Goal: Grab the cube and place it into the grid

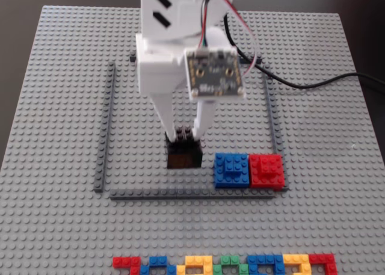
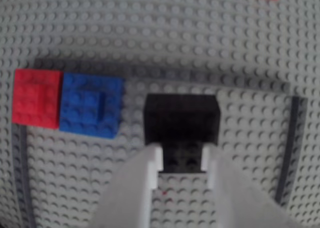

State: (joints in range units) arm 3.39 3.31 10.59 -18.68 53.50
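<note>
- Wrist view shows you the gripper with its two white fingers set just a cube's width apart, one against each side of the cube.
- You can see the fingertips reach only the near part of the black block; its far part juts out beyond them.
- In the fixed view your gripper comes straight down onto the cube, fingers closed against its top portion, so read it as gripping the block.
- Your cube appears to be held just above the baseplate, inside the grid, close to the grid's near bar and left of centre.
- To the cube's right in the fixed view you have the blue block and the red block, touching each other, in the grid's near right corner.
- Along the baseplate's near edge you see a row of multicoloured bricks.
- A black cable trails off toward the baseplate's right edge.
</note>
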